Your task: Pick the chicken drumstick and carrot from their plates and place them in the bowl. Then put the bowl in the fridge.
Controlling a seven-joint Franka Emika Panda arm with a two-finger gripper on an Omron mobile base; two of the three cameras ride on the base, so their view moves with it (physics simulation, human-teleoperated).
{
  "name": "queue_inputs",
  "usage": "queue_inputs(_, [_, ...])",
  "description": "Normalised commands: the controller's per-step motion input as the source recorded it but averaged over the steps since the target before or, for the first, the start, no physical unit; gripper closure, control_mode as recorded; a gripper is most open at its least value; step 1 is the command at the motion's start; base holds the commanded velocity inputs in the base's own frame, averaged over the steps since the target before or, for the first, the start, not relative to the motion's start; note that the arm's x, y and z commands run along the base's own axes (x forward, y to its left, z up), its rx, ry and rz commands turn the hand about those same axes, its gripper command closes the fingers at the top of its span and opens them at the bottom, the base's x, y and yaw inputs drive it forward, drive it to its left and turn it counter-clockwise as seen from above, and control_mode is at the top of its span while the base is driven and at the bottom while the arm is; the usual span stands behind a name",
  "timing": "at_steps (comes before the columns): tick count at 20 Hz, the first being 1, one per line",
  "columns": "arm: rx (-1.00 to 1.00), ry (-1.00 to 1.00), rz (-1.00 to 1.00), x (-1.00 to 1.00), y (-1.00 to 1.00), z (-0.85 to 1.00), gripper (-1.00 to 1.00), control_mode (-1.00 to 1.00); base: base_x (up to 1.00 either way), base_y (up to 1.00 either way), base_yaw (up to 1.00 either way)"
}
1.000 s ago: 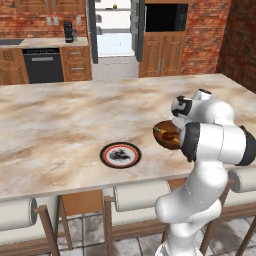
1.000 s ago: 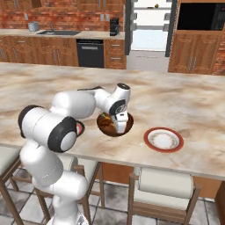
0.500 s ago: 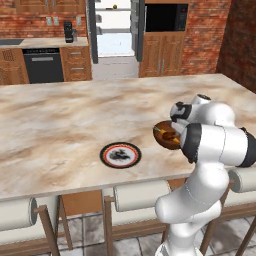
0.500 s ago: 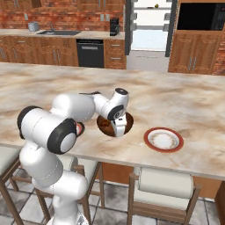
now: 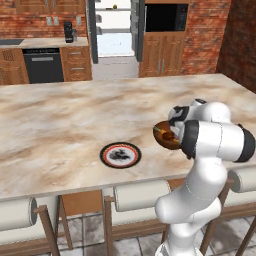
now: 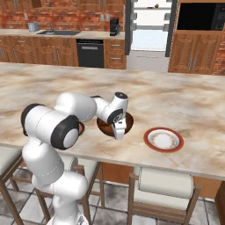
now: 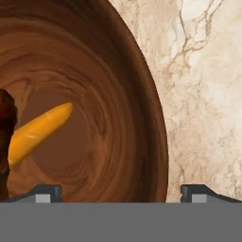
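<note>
With the carrot (image 7: 40, 127) lying inside the bowl (image 7: 118, 108) and a dark brown lump, probably the drumstick (image 7: 5, 142), at the hand view's left edge, the step in hand looks like taking the bowl by its rim for the trip to the fridge (image 6: 149, 24); to do it well, one finger should go inside the wall and one outside, low enough to bite the rim squarely, then close firmly and lift level so nothing rolls out.

Left to right in the hand view: drumstick at the edge; carrot slanting across the bowl's floor; the bowl's curved wall; bare marble counter (image 7: 203, 94) beyond it. The gripper (image 7: 120, 191) stands spread, its two tips well apart at the bottom, the left one over the bowl's inside, the right one over the counter, so the rim runs between them; whether either finger touches the wood I cannot tell.

In the right base view the bowl sits on the counter behind the hand; the plain plate (image 6: 163, 139) lies to its right; in the left base view the patterned plate (image 5: 120, 155) lies to the bowl's left.
</note>
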Motion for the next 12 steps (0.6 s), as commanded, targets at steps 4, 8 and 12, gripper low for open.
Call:
queue_inputs(4, [0.0,0.0,-0.03,0.01,0.0,-0.22,-1.0,-1.0,0.0,0.0,0.0])
queue_inputs(8, [0.0,0.0,-0.06,0.02,0.01,-0.19,1.0,-1.0,0.0,0.0,0.0])
queue_inputs(12, [0.0,-0.01,-0.06,0.04,0.0,-0.05,1.0,-1.0,0.0,0.0,0.0])
